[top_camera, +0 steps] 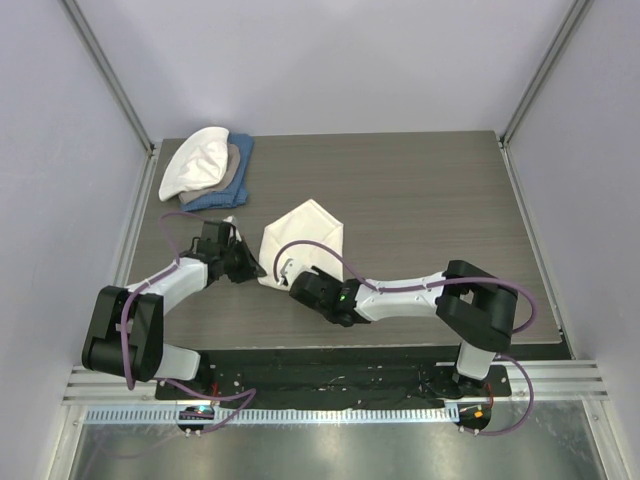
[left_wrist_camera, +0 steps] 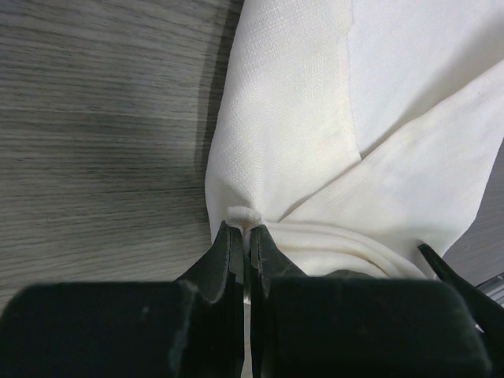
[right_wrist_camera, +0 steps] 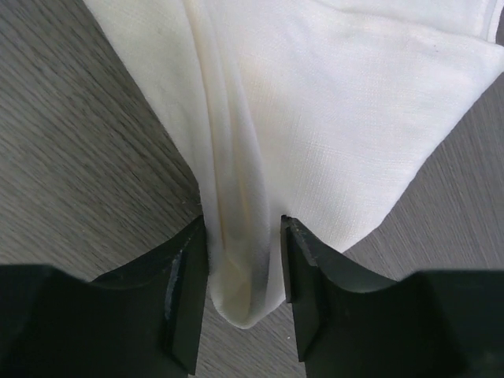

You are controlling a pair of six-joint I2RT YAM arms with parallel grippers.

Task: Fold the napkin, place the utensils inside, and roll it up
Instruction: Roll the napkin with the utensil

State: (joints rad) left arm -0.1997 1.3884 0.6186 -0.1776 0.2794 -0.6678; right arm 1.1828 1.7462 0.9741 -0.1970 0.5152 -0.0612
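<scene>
1. Near the left-middle of the table (top_camera: pixel 430 200), the napkin (top_camera: pixel 305 232) lies folded to a rough diamond. Its far part is flat and its near edge is gathered between the two grippers.
2. Left gripper (left_wrist_camera: pixel 246 230): jaws pinched narrow on a small tuck at the napkin's near-left corner. A nub of cloth shows just above the fingertips.
3. Right gripper (right_wrist_camera: pixel 244 227): jaws stand partway apart, straddling the bunched near end of the napkin. The cloth fills the gap and seems to touch both pads, but I cannot tell if this is a firm hold.
4. Fork: not visible in any view. I cannot tell whether it sits inside the fold or somewhere else.
5. Step in hand (judgement): the left wrist view shows a rolled rim along the near edge, so rolling looks begun but early. Most of the cloth lies unrolled.
6. Next move calls for a sure hold on the right first. Then both ends should turn together away from the bases with even pull, or the roll will skew.
7. Around:
   - A stack of white, tan and blue cloths (top_camera: pixel 205 170) sits at the far-left corner, near the napkin but apart from it and off the likely roll line.
   - The right arm's purple cable (top_camera: pixel 325 250) loops over the napkin in the top view and could drag on it.
   - The grippers work close together, so crowding is a risk.
</scene>
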